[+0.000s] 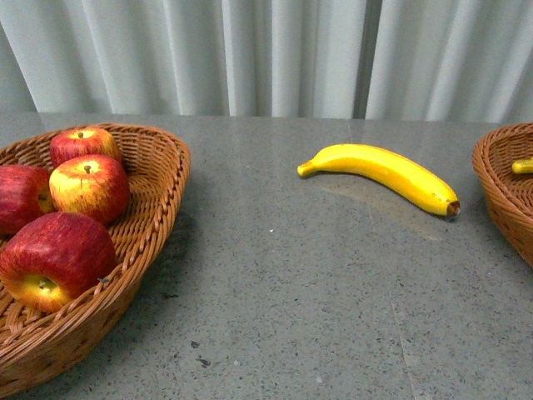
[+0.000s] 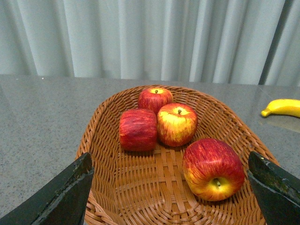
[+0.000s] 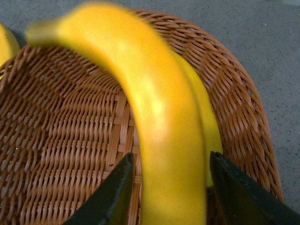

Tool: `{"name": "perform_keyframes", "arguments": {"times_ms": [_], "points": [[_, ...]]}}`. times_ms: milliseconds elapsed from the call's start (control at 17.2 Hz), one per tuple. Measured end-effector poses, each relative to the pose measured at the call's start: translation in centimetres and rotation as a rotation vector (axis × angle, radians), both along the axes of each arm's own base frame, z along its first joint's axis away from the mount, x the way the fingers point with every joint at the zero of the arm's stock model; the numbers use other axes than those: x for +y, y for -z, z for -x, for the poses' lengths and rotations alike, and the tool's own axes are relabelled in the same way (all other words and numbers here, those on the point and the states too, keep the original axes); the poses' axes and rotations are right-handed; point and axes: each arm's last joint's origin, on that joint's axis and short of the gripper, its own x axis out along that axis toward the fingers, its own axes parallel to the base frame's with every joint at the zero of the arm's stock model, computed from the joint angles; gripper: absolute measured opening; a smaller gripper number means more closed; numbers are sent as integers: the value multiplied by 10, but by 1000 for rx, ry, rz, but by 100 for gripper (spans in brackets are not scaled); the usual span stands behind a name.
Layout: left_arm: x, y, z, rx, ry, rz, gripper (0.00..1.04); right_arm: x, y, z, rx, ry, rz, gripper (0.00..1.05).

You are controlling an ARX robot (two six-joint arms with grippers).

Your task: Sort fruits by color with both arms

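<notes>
Where my right arm ends, the right pincer (image 3: pixel 170 159) is opening to let go of the banana (image 3: pixel 159 117), one finger beside each flank, over the right basket (image 3: pixel 61 140). I cannot tell whether the fruit touches the weave.

Same basket: a second banana (image 3: pixel 208 112) lies just behind the first one.

The left pincer (image 2: pixel 169 161) has its fingers wide apart, holds nothing, and hangs over the left basket (image 2: pixel 140 187).

Left basket, four items:
- The nearest apple (image 1: pixel 54 258) lies tipped on its side.
- The yellow-patched apple (image 1: pixel 90 187) stands upright behind it.
- The dark apple (image 1: pixel 21 198) touches the yellow-patched one.
- The far apple (image 1: pixel 82 143) sits by the back rim.

On the grey speckled surface (image 1: pixel 291 317), a loose banana (image 1: pixel 387 173) lies between the baskets, nearer the right one.

Farthest is a pale pleated curtain (image 1: pixel 275 50).
</notes>
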Motion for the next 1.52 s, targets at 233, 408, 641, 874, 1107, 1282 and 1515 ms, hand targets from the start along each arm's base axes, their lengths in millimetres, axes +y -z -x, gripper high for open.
{"name": "perform_keyframes", "arguments": {"times_ms": [233,408,641,874,1107,1282,1515], "points": [[0,0,0,0,0,0,98,24,-25,-4,-75,-69,27,91],[0,0,0,0,0,0,98,54,-53,-22,-157,-128,28,97],[0,0,0,0,0,0,98,111,-87,-51,-247,-243,-14,98],[0,0,0,0,0,0,98,211,-71,-111,-134,-406,-31,98],[0,0,0,0,0,0,98,245,-43,-155,-10,-462,14,98],[0,0,0,0,0,0,98,245,-16,-171,68,-498,86,98],[0,0,0,0,0,0,98,240,9,-183,126,-541,169,98]]}}
